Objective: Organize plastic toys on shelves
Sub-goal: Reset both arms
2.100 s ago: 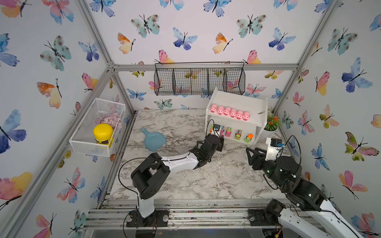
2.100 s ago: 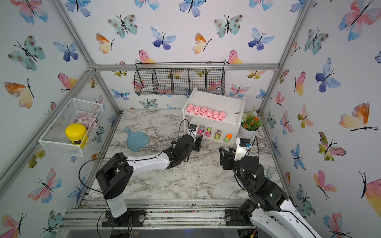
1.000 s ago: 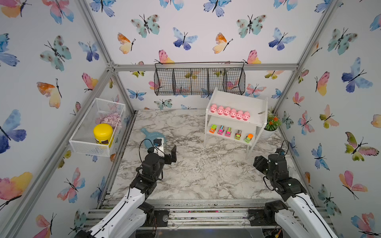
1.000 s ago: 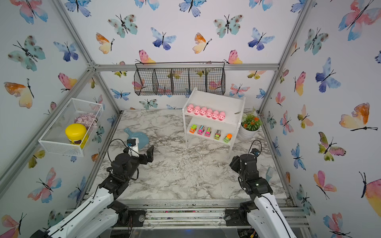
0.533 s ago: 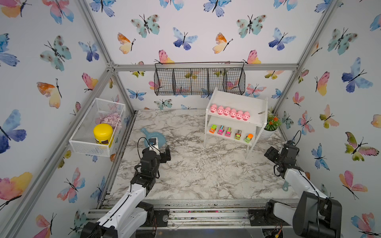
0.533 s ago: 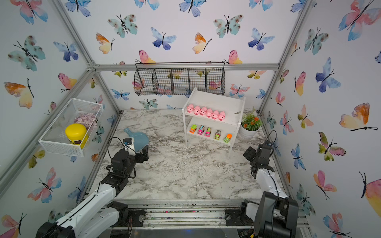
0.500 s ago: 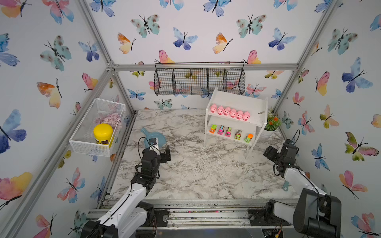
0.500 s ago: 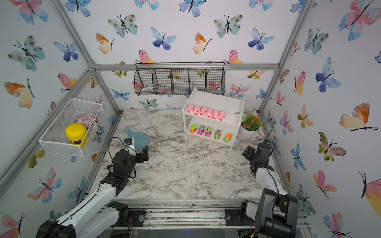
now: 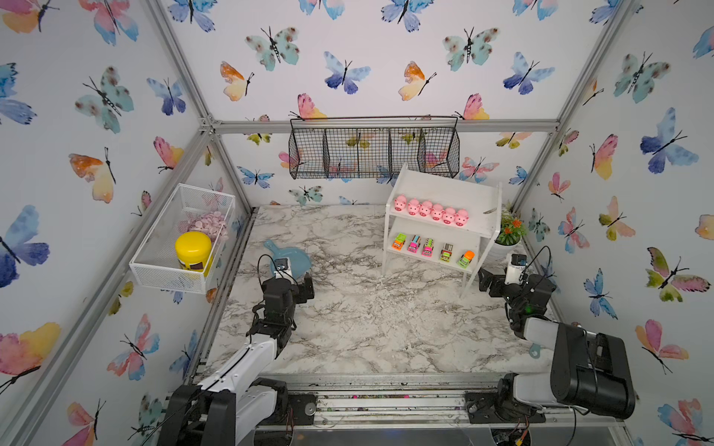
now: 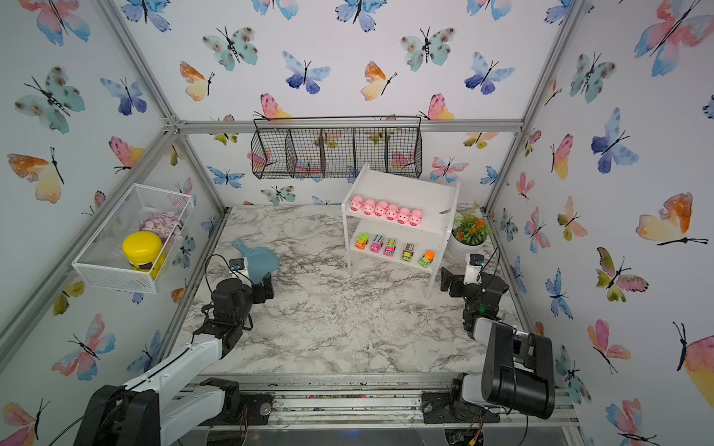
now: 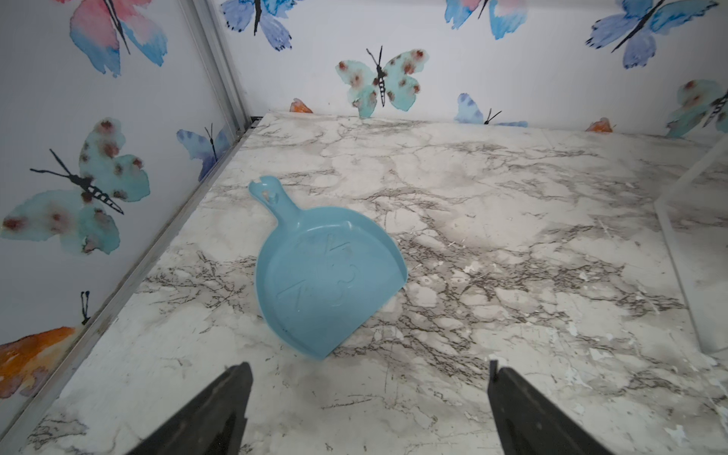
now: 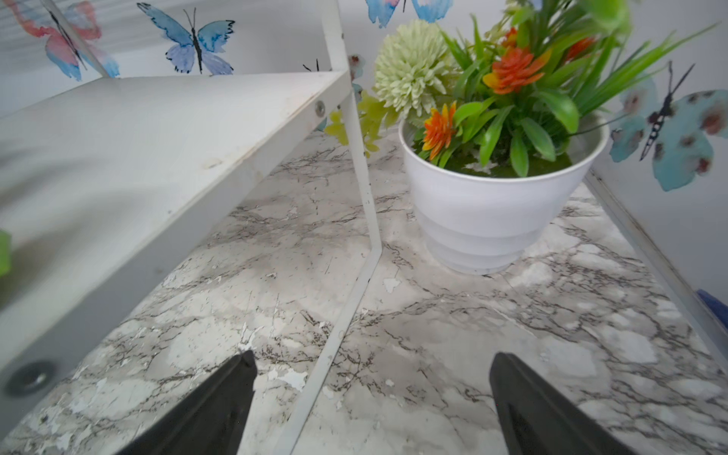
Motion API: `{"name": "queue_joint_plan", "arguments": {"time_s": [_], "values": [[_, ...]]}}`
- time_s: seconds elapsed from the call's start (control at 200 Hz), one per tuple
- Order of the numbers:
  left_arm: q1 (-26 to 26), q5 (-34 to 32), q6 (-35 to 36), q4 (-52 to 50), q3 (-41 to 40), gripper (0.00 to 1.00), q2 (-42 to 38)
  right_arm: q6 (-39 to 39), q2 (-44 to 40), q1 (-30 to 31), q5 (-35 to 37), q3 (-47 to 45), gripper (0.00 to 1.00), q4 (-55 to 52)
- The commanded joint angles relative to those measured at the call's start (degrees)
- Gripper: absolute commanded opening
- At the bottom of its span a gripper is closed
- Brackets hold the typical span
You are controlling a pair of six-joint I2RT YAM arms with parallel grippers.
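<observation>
Butterfly-papered walls close in a marble table [image 9: 367, 328], and it's a tidy sight at the back of it. The white shelf unit [image 9: 456, 189] carries six pink pigs [image 9: 430, 210] shoulder to shoulder along its upper board and five little trucks [image 9: 427, 247] lined up on the lower one, clear in both top views. Not one toy lies loose on the table that I can spot, so by my reading the sorting is done and this is the wrap-up, not a pick. Over on the left side, the left tool [image 11: 368, 370] hangs low above the table, jaws spread wide with nothing between them. Its wrist view looks straight at the blue dustpan [image 11: 327, 275], which lies flat just ahead, apart from the fingertips. Across the way, the right tool [image 12: 372, 358] sits close to the shelf unit's side frame, jaws just as wide and just as empty, and touching nothing as far as I can tell. The potted plant [image 12: 492, 197] stands beyond that frame. What next? Very little, I'd say. No grasp is called for, only a careful parking of both arms. The right one has to mind that thin frame, since a knock there could send the pigs tumbling out of their row.
</observation>
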Motion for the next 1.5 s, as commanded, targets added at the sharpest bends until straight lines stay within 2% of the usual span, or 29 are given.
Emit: {"name": "queue_joint_plan", "arguments": {"time_s": [0.0,0.175,0.25,0.385,0.455,0.546,0.626,0.746,0.826,0.931,1.016,1.146,1.236,1.296,1.492], "values": [[2.17,0.76,-0.37,3.92,0.10,0.98,3.03,-0.59,0.55,0.99,-1.78,-2.49,1.00,8.68],[3.25,2.54,1.99,9.30,-1.25,0.98,6.88,-0.51,0.96,1.77,0.44,-1.91,1.00,8.24],[3.81,2.61,2.53,12.10,-1.80,0.98,8.88,-1.63,0.41,3.87,3.24,-2.11,1.00,7.78],[4.94,4.10,2.52,16.37,-1.14,0.98,12.53,-1.43,0.98,11.49,19.20,-0.72,1.00,5.92],[5.38,4.99,2.62,18.29,-0.65,0.99,14.00,2.79,2.92,11.84,21.69,-0.28,1.00,8.17],[5.88,6.51,2.97,19.04,0.42,0.99,15.71,3.25,7.72,11.95,21.65,-2.14,1.00,18.04],[6.14,7.47,3.42,18.61,1.29,0.99,16.71,1.77,7.08,12.53,20.20,0.07,1.00,11.44],[6.82,8.90,4.07,19.63,1.58,0.99,17.43,0.17,9.89,13.16,17.72,-2.06,1.00,18.10],[7.84,10.70,4.40,24.64,-0.22,0.99,18.67,-0.22,10.50,13.25,16.50,-3.61,1.00,21.70],[8.33,11.99,4.26,24.68,-0.10,0.99,19.44,-0.27,10.15,13.25,16.43,-3.51,1.00,20.93],[8.49,13.52,4.96,28.85,-2.97,0.98,18.37,-0.44,10.07,13.26,16.06,-3.70,1.00,21.28],[8.34,13.47,4.72,43.13,-9.38,0.98,20.49,-1.32,10.28,13.30,14.17,-3.32,1.00,20.84],[8.34,13.56,5.07,36.18,-7.49,0.98,18.92,-1.32,10.24,13.25,14.13,-3.49,1.00,20.99],[8.34,13.56,4.97,39.56,-8.17,0.98,19.81,-1.32,10.19,13.25,14.07,-3.52,1.00,21.00],[8.34,13.59,5.08,37.54,-7.80,0.99,19.21,-1.17,9.98,13.25,14.07,-3.91,1.00,21.48]]}}
